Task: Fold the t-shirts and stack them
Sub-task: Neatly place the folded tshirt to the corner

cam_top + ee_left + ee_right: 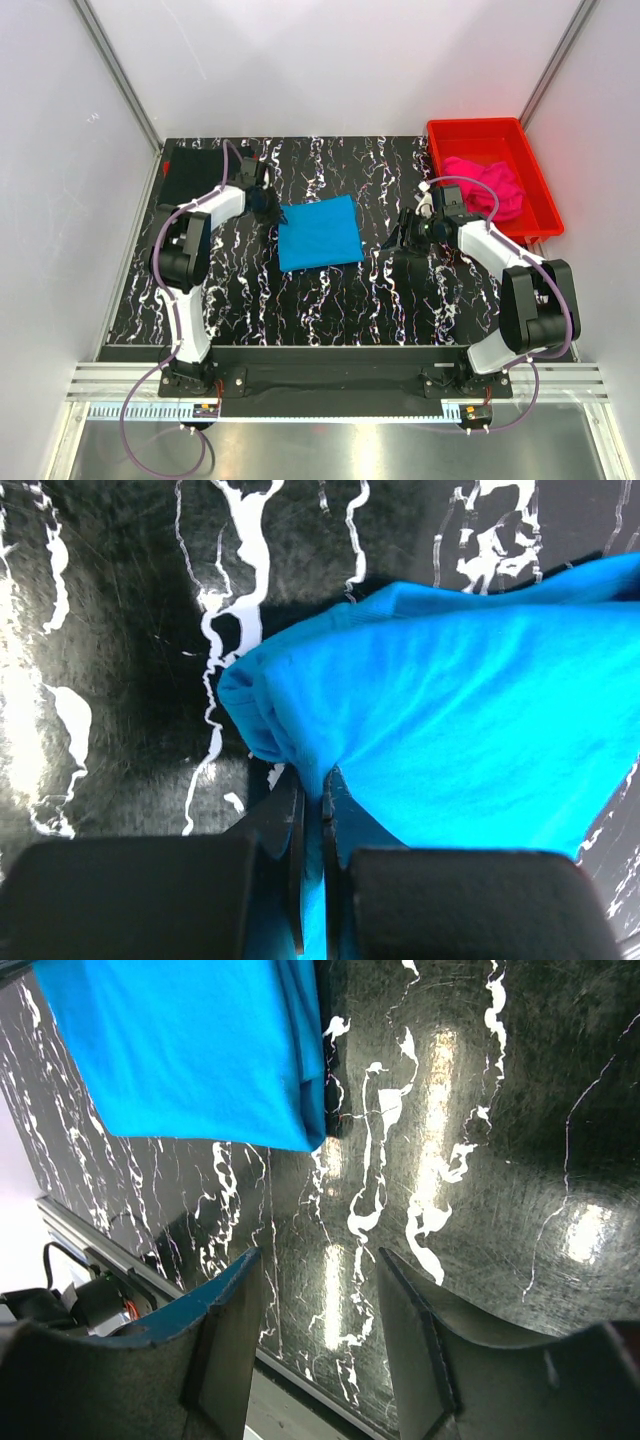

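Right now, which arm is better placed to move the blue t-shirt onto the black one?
Left, probably: the left gripper is shut on the left edge of the blue t-shirt, and the black t-shirt lies on that side. The right gripper hangs open over bare table, apart from the cloth.

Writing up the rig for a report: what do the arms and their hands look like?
Both the left arm and right arm have white links between bulky black joints, with a purple cable looping along each. The left hand and right hand are black, with flat dark fingers.

blue t-shirt (318,233) centre, red bin (478,125) far-right; front free
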Controlling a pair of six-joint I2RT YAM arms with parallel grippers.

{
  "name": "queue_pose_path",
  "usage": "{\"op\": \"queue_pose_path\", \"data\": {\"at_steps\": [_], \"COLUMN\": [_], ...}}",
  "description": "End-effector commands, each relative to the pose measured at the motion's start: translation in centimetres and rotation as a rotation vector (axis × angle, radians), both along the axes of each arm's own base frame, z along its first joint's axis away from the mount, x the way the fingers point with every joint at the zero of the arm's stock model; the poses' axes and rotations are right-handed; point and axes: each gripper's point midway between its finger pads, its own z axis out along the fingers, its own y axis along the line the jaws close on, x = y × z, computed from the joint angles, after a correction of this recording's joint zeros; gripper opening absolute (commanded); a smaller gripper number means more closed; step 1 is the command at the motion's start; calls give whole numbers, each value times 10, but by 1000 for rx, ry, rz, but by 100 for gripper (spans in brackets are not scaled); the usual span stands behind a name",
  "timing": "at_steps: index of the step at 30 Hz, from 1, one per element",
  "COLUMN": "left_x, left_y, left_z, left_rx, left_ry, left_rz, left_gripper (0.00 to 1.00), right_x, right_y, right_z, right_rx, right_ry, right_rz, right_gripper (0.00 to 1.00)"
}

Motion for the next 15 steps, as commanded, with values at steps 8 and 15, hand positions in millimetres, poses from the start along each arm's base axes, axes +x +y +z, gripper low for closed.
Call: {"op": "queue_pose_path", "data": {"at_steps": [8, 15], "left_x": [26, 51], "left_y": [16, 52], "left_z": [79, 125], "left_rx": [188, 402], "left_ry": [-132, -210], "left_rz": [-99, -121], "left_gripper": [0, 0], "right_x": [12, 22], "right_y": [12, 17], "right_z": [19, 25], "right_rx": [75, 108], "right_ry": [-63, -84], "right_rz": [-4, -10], "right_gripper": [56, 56]}}
